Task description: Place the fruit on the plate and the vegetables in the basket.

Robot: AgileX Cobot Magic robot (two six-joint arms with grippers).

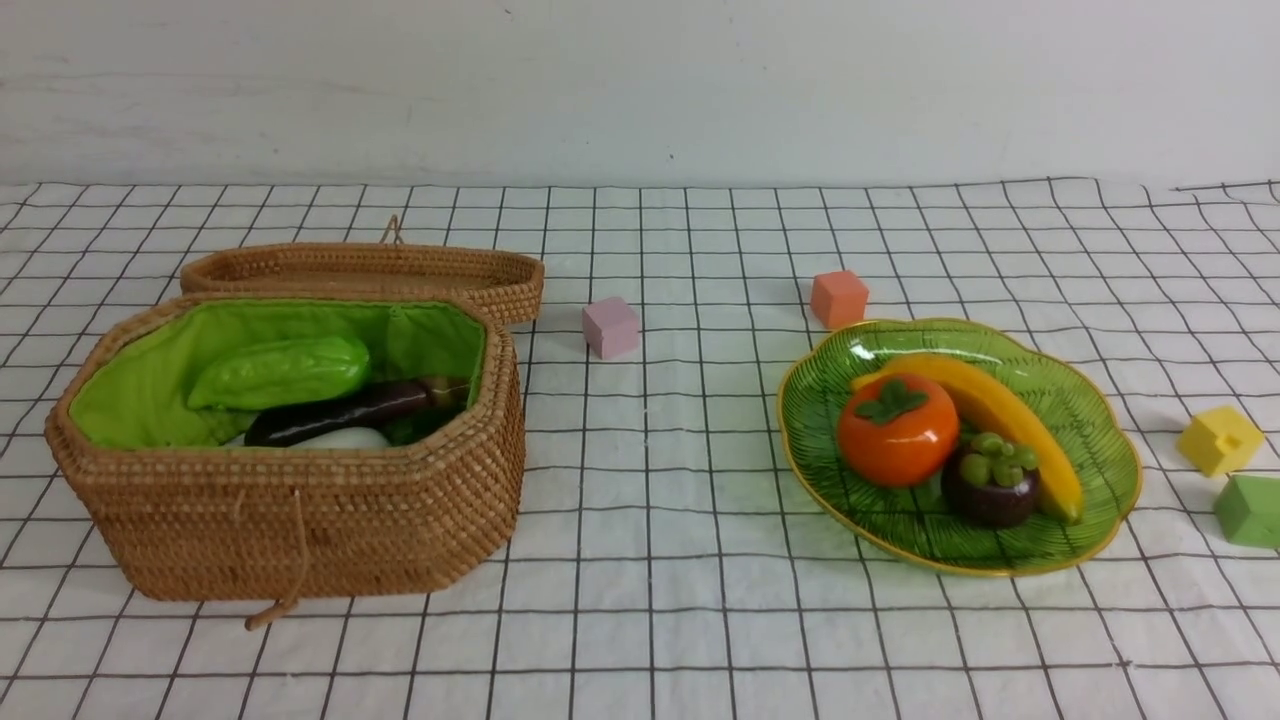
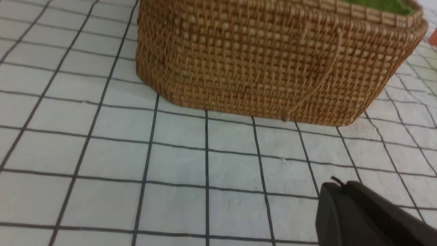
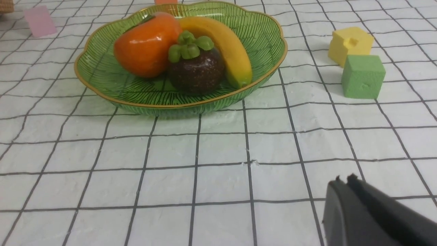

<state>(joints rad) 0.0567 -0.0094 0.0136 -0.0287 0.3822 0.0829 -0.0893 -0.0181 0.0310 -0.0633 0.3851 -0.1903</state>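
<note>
Fruit fills the plate (image 1: 1090,480) toward the right side of the checked surface (image 1: 650,600) — an orange persimmon (image 1: 897,432) with a green leaf cap, a dark purple mangosteen (image 1: 990,490) touching it on the near side, and a long yellow banana (image 1: 990,410) curving along behind both and ending near the plate's right rim. Vegetables lie in the basket (image 1: 300,530) toward the left edge of the surface: a light green ridged gourd (image 1: 280,372) on top, a dark purple eggplant (image 1: 350,412) beneath it, and the pale curve of a white radish (image 1: 345,438) just showing over the near wall. The carrot cannot be made out. The basket's wicker lid (image 1: 370,268) lies open behind it, toward the far edge.

Four foam cubes sit loose on the surface: a pink cube (image 1: 611,327) between basket and plate, an orange cube (image 1: 839,298) just behind the plate, and a yellow cube (image 1: 1219,439) and a green cube (image 1: 1250,511) close together near the right edge.

Neither arm appears in the front view. The left hand (image 2: 336,182) hangs over bare cloth just in front of the basket's wall, its black tips pressed together and empty. The right hand (image 3: 343,179) — likewise clenched on nothing — hangs over the surface on the near side of the plate.
</note>
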